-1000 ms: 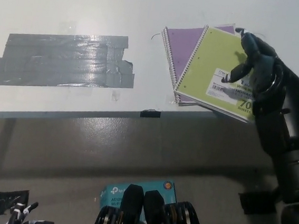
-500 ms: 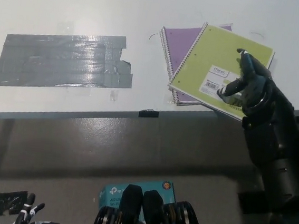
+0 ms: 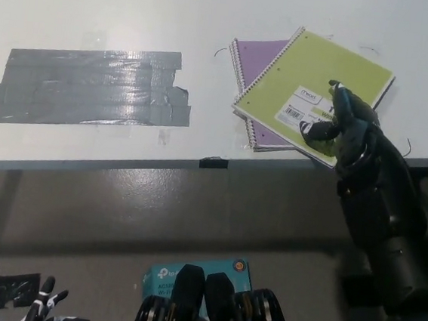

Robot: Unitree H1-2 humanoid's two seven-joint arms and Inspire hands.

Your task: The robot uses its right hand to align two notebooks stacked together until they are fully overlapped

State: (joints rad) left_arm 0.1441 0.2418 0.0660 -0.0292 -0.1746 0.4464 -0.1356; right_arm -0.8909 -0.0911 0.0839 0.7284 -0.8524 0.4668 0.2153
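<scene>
A black right hand (image 3: 344, 127) presses down on the lower right part of a green spiral notebook (image 3: 311, 94), which lies skewed across a purple notebook (image 3: 255, 62) near the front edge of a white table (image 3: 99, 13). The hand's fingers (image 3: 324, 132) are curled, their tips on the green cover beside its white label; they rest on the notebook rather than wrap around it, and from this angle it is hard to tell whether any finger hooks under the near edge. The two notebooks are mostly but not fully overlapped: the green one is turned with its spiral edge running diagonally, leaving the purple one's upper left corner and its left spiral edge exposed. To the left, well apart from the notebooks, a broad patch of grey tape (image 3: 92, 88) is stuck to the tabletop. The white left hand (image 3: 52, 310) hangs low at the lower left, below the table, fingers spread and holding nothing.
</scene>
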